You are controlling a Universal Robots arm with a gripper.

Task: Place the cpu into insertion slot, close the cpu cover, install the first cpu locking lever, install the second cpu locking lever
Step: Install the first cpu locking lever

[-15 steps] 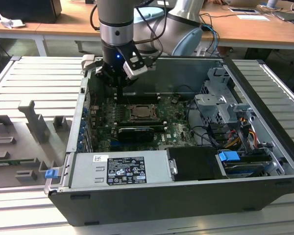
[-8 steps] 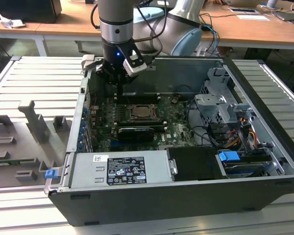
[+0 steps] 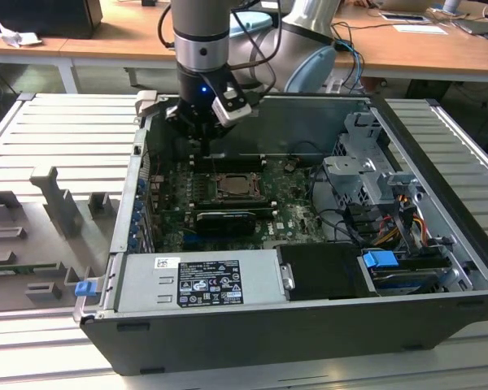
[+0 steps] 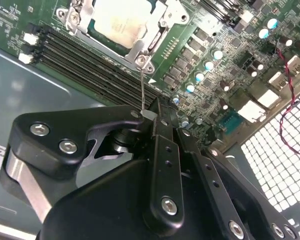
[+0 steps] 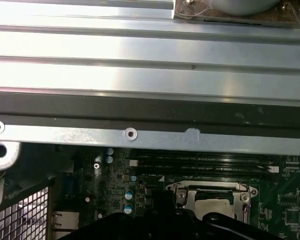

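- My pincer (image 4: 157,112) hangs inside the open computer case (image 3: 228,341), close to the case's far wall in the exterior view. It appears closed on the free tip of a thin wire locking lever (image 4: 143,87), gripping only the very end.
- The cpu (image 4: 115,20) lies in the insertion slot (image 3: 239,189) on the green motherboard (image 4: 10,20). The cpu cover (image 4: 136,48) is folded down over its edges. I cannot tell whether this lever is the first or the second.
- The lever looks springy and my hold on it is small. If it twists in my grip, it could slip out and flick upward, leaving the cover unclamped.
- If I carry the lever off its line, it may miss its catch beside the slot. It could then bend instead of latching.
- The long black memory slots (image 4: 90,60) run just beside the slot, and small capacitors (image 4: 200,77) stand near my pincer. A low or sideways move could knock either.
- The case's far wall is near my wrist, so a wide swing might strike it.
- If the cover is not lying fully flat, forcing the lever down could press the cpu unevenly into the slot.
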